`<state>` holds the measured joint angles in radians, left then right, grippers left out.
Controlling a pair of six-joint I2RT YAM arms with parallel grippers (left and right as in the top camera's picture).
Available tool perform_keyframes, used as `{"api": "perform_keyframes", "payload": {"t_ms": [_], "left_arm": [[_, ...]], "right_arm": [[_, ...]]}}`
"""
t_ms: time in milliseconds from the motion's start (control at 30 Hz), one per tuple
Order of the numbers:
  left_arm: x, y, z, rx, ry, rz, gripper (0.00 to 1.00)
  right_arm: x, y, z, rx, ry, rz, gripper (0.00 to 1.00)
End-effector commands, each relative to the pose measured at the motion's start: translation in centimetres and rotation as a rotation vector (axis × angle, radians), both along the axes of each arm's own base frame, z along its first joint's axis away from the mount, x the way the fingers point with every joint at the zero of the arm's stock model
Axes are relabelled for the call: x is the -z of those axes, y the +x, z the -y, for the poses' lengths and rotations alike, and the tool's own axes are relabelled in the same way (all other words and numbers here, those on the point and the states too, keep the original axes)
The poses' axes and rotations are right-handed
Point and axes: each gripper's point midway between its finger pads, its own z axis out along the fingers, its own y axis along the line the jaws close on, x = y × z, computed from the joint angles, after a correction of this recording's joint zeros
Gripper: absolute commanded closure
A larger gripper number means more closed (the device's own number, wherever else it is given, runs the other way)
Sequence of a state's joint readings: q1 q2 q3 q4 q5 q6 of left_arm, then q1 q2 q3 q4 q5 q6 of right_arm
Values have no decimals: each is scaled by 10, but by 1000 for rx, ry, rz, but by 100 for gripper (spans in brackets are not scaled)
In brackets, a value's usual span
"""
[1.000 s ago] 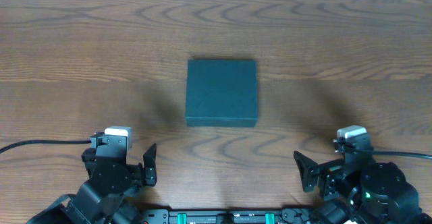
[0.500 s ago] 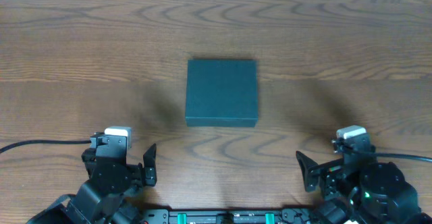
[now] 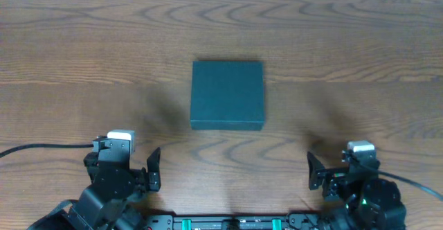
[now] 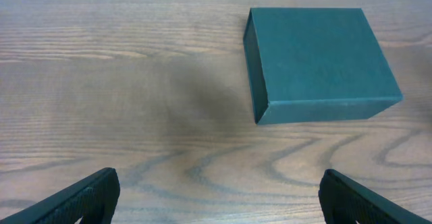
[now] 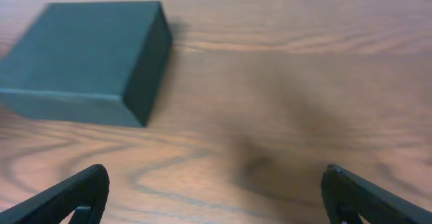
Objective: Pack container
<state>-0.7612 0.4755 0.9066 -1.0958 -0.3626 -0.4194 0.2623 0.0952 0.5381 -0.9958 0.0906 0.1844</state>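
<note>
The overhead view looks straight down; both low wrist views face forward, sharing the container (image 3: 228, 95).

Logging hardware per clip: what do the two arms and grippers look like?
The left gripper and right gripper have black, wedge-shaped fingers. Both arms are matte black with rounded joints, each carrying a small white-grey block and trailing a thin black cable.

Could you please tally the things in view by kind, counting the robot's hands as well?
Teal box, closed: 1
Robot hands, left hand and right hand, both open: 2
Total: 3
</note>
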Motion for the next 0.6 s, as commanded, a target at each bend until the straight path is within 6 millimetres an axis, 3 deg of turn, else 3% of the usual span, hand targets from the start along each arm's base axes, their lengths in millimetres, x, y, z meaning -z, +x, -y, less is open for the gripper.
{"api": "perform_keyframes", "payload": {"t_ms": [0, 333, 567], "left_arm": [[2, 0, 0, -3, 0, -3, 5], [2, 0, 0, -3, 0, -3, 5], [2, 0, 0, -3, 0, -3, 5]], "right_arm": [[19, -4, 4, -17, -48, -5, 1], [78, -13, 10, 7, -67, -176, 1], [77, -13, 9, -14, -85, -170, 1]]}}
